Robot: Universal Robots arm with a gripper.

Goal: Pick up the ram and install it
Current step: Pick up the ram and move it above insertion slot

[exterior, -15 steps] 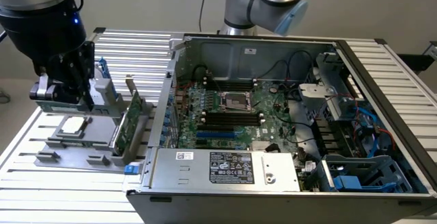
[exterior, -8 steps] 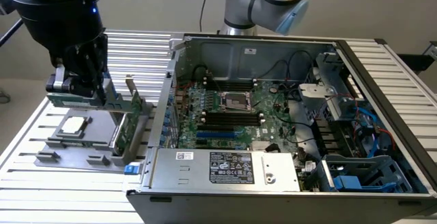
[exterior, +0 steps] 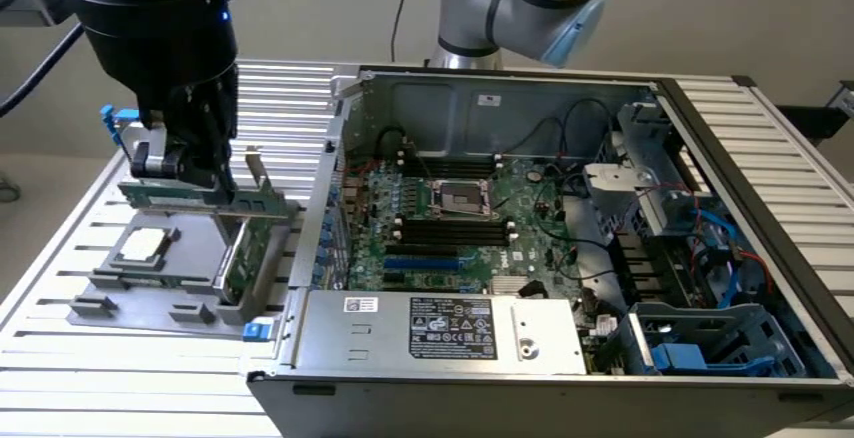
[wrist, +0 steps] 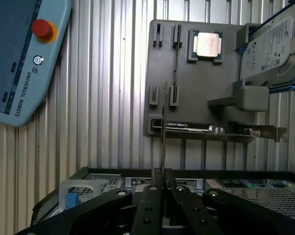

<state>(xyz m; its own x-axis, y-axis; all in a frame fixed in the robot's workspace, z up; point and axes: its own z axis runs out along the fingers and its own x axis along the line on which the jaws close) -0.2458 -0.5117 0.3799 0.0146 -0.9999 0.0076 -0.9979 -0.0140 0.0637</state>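
My gripper [exterior: 180, 173] hangs at the exterior view's left, above the grey parts tray [exterior: 107, 303], shut on the ram [exterior: 150, 195]. The ram is a long thin green stick held level, lifted off the tray. In the wrist view the ram [wrist: 162, 142] shows edge-on as a thin line running out from between the black fingers [wrist: 148, 196]. The open computer case [exterior: 534, 88] lies at the exterior view's right, with the black memory slots [exterior: 454, 228] on its motherboard beside the processor socket.
On the tray stand a taller green expansion card [exterior: 247, 248] with a metal bracket, a processor chip [exterior: 144, 246] and a hard drive [wrist: 270, 49]. A teach pendant [wrist: 20, 58] lies on the slatted table. The power supply [exterior: 447, 328] and cables crowd the case's near side.
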